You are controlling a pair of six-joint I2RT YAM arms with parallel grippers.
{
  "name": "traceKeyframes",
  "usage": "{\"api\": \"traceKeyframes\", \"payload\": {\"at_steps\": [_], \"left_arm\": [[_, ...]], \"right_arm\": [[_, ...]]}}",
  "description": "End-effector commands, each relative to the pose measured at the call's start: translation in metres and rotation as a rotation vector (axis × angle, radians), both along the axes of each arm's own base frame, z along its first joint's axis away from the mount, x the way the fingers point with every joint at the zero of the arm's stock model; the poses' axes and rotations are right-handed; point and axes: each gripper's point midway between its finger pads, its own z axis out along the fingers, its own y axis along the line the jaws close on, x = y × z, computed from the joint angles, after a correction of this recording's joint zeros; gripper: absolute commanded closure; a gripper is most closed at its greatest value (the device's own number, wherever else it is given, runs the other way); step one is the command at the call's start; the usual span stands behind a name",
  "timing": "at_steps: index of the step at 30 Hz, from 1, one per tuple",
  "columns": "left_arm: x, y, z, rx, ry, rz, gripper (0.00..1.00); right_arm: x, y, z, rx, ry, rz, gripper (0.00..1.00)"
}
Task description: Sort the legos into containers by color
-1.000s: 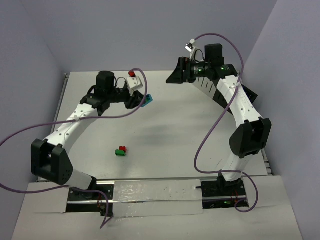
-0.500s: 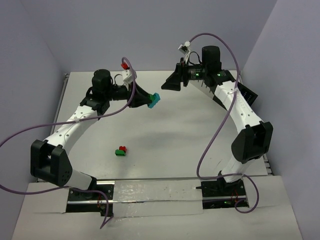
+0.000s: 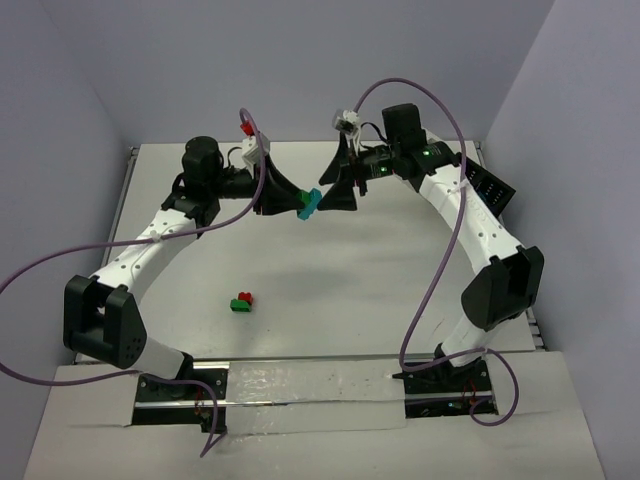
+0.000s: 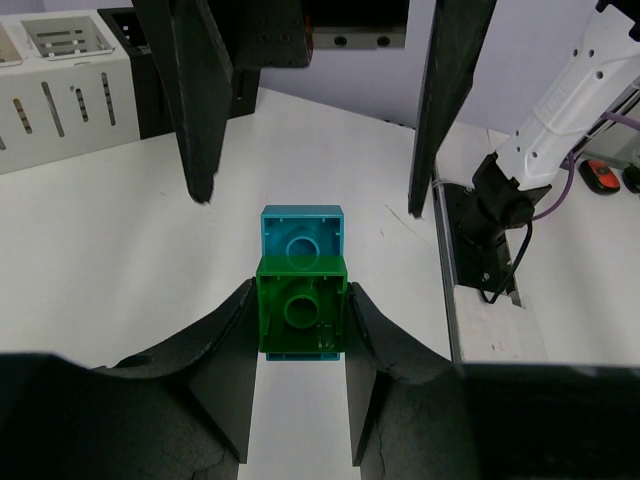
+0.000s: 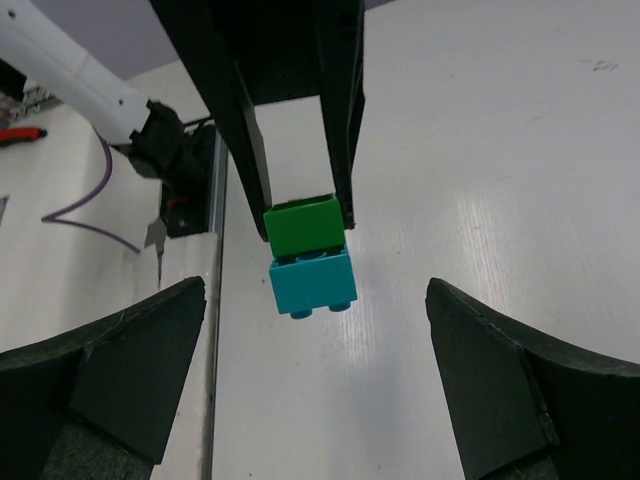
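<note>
Smooth glossy plastic: green brick [image 4: 302, 308], teal brick [image 4: 302, 232]. Matt black plastic, faintly grainy: left gripper [image 4: 300, 322] fingers [image 4: 222, 385]. Table [image 4: 120, 250]: white, smooth, low sheen. Slotted bin [image 4: 62, 100]: white matt plastic.

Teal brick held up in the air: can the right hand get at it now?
Probably yes. The left hand grips only the green brick, so the teal brick sticks out free, and the open right hand faces it with nothing between.

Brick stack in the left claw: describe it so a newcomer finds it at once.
Above the white table, look toward the far middle. There the left claw holds a two-brick stack in the air by its green half. Unlike the red-and-green pair lying on the table, this one is green and teal.
</note>
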Motion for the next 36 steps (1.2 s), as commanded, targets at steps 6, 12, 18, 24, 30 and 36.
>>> {"api": "traceKeyframes", "payload": {"at_steps": [6,12,18,24,30,36], "left_arm": [[-0.007,-0.002,0.027,-0.043,-0.088,-0.063,1.00],[-0.008,-0.004,0.024,-0.034,-0.092,-0.072,1.00],[-0.009,-0.005,0.022,-0.027,-0.090,-0.074,1.00],[-0.010,-0.009,0.021,-0.016,-0.099,-0.077,1.00],[-0.010,-0.011,0.020,-0.010,-0.101,-0.080,1.00],[0.003,0.000,0.027,-0.025,-0.106,-0.001,1.00]], "right_arm": [[-0.024,0.003,0.004,-0.058,-0.194,0.092,0.09],[-0.023,0.006,0.011,-0.050,-0.221,0.094,0.18],[-0.021,0.007,0.012,-0.054,-0.237,0.083,0.32],[-0.022,0.010,0.008,-0.068,-0.220,0.082,0.37],[-0.019,0.011,0.006,-0.086,-0.226,0.078,0.57],[-0.023,-0.007,-0.018,-0.207,-0.234,0.061,1.00]]}}
